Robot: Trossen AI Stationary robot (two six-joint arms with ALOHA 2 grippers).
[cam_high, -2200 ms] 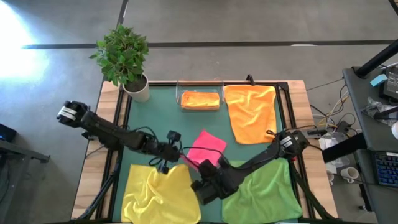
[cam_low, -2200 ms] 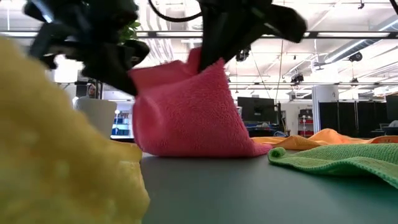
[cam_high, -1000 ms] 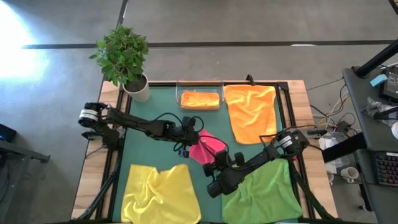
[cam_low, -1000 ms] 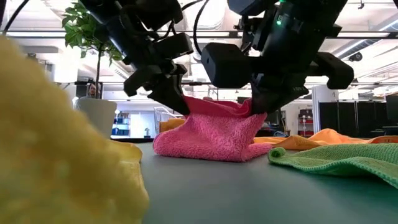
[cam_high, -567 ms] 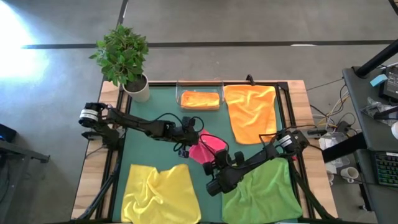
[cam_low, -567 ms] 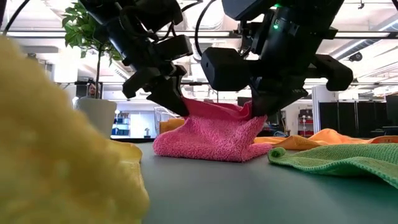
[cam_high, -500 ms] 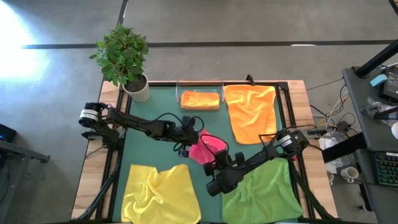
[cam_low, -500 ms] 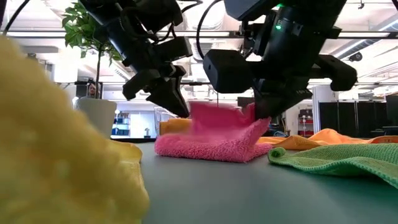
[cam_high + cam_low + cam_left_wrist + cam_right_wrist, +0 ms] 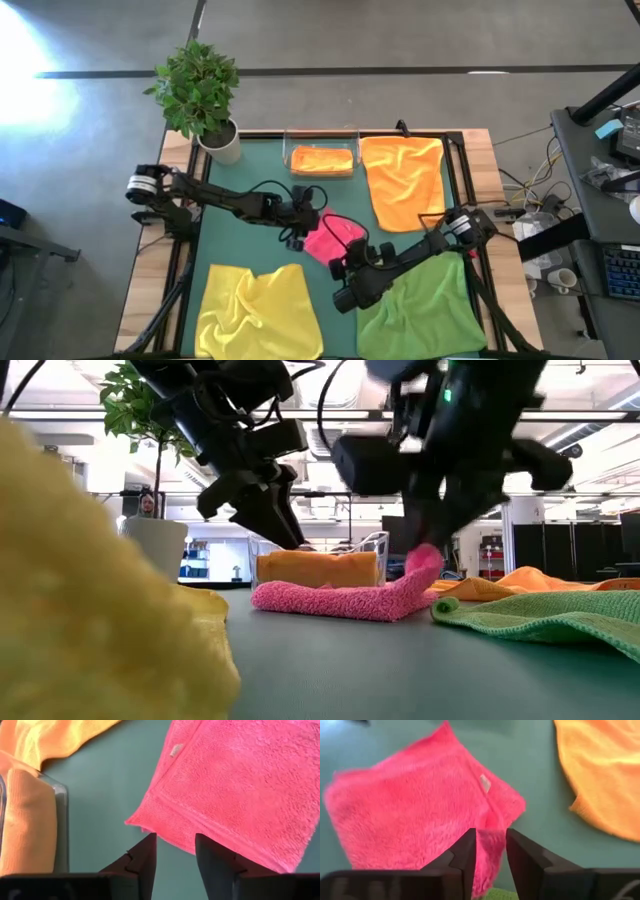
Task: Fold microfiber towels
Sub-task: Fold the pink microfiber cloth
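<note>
High view: one orange towel (image 9: 321,160) sits folded in the tray (image 9: 322,172); the pink towel (image 9: 333,238) lies folded mid-worktop, while orange, yellow and green wait flat.

Wrist views: left gripper (image 9: 174,851) and right gripper (image 9: 490,851) both parted, holding nothing (pink corner between the right's fingers).

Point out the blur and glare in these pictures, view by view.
Low view: yellow towel looms out of focus up close, right gripper is motion-smeared. High view: glare washes out the floor's upper-left corner. Right wrist view: pink towel looks soft.
</note>
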